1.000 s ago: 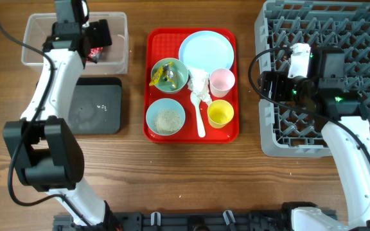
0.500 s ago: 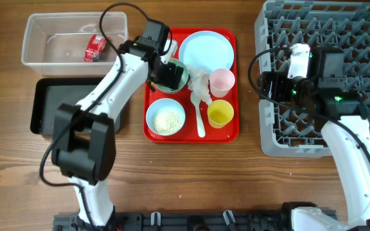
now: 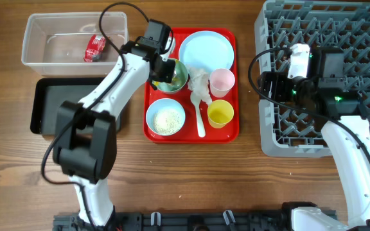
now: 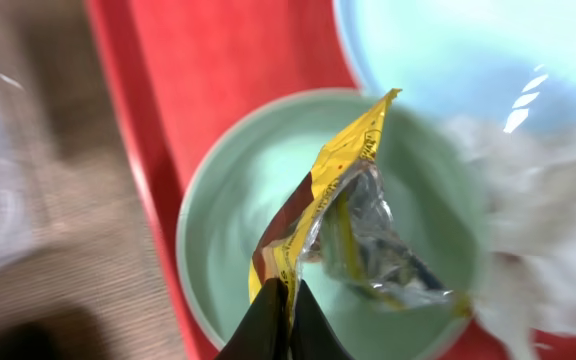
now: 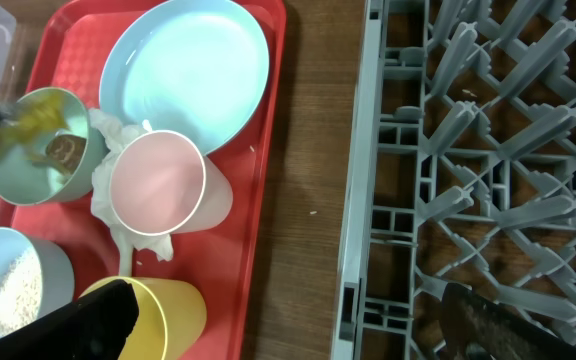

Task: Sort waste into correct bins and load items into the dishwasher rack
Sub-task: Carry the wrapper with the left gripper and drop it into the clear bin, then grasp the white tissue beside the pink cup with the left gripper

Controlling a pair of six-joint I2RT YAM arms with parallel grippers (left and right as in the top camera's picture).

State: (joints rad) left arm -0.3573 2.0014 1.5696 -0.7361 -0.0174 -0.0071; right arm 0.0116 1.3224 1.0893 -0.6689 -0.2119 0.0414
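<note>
The wrapper (image 4: 343, 215) is held crumpled just above the green bowl (image 4: 223, 225) — thin foil, light, limp, likely slippery. The left claw (image 4: 283, 320) is pinched together on its lower corner, a sound hold. The right claw (image 5: 283, 325) hangs spread, empty, beside the rack (image 5: 448, 150).

Pink cup (image 5: 158, 185) on red tray (image 5: 255, 268); blurred wrapper (image 5: 32, 119), perhaps.

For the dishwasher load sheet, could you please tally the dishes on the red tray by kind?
Bowls: 2 (green bowl, blue bowl)
Cups: 2 (pink cup, yellow cup)
Plates: 1 (light blue plate)
Spoons: 1 (white spoon)
Total: 6
</note>
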